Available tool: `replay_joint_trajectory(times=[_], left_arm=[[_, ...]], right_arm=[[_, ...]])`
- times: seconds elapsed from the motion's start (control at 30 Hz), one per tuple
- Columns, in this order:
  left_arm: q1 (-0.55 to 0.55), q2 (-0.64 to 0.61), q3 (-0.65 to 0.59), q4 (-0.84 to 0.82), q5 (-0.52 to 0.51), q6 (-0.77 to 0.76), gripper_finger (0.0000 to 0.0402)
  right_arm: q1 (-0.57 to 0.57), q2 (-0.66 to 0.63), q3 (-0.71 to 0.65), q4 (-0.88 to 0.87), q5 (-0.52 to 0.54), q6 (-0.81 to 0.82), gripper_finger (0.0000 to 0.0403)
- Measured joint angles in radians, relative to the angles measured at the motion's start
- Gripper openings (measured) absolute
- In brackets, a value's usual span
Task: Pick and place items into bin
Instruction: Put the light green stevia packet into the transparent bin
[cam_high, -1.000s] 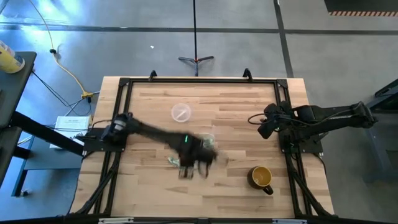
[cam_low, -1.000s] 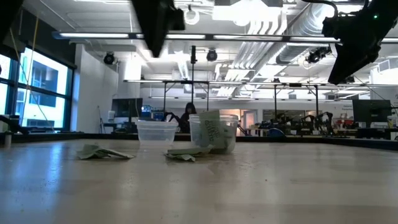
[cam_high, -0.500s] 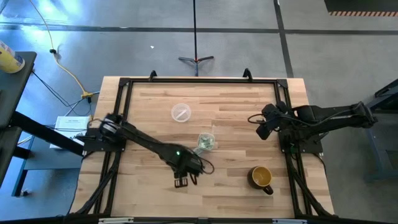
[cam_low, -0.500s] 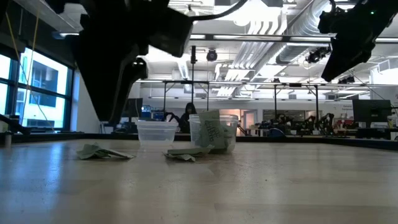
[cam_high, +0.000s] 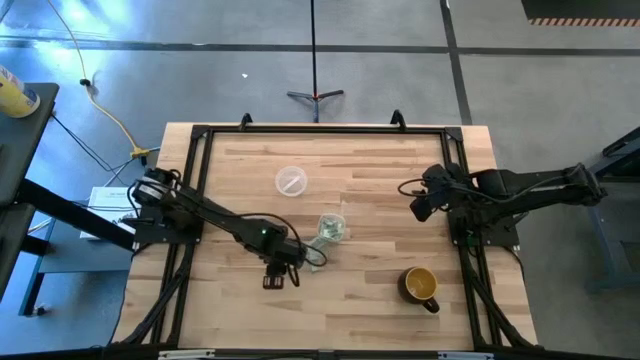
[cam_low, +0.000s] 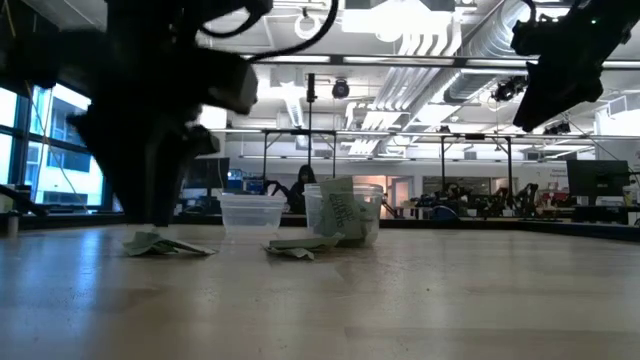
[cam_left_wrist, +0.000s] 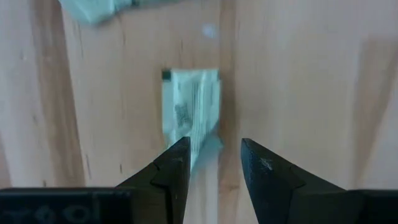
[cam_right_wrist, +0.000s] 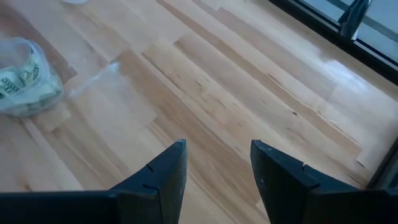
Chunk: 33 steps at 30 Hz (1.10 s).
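While fingers stand apart, left hand (cam_left_wrist: 214, 163) low over table, green wrapper (cam_left_wrist: 189, 106) just ahead.

Small see-through plastic cup (cam_high: 332, 228) upright near mid-table, thin clear walls, already holding several pale green and white wrapper pieces (cam_low: 341, 210) stacked inside; seen too at a far corner of the right wrist view (cam_right_wrist: 28, 85), contents bunched against the wall. One folded pale green wrapper (cam_left_wrist: 189, 106) flat on the wood, printed side up, one end between the left arm's fingers. Another pale piece (cam_left_wrist: 93, 9) just beyond it. Two crumpled wrappers (cam_low: 165, 245) (cam_low: 296, 247) flat on the tabletop, the second just beside the cup.
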Motion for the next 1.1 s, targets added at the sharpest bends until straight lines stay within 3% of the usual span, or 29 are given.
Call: replay_joint_trajectory(times=[0.47,0.87,1.1], left_arm=[[0.07,0.013,-0.044,0.135,-0.061,0.06,0.0175],[0.084,0.042,-0.04,0.102,0.196,0.08,0.0142],[0.079,-0.006,0.008,0.086,0.19,0.084,0.0162]], right_arm=[[0.0,0.116,0.0,0.022,-0.011,0.047,0.0169],[0.0,0.199,0.0,0.031,-0.076,0.043,0.0169],[0.0,0.205,0.0,0.039,-0.058,0.024,0.0169]])
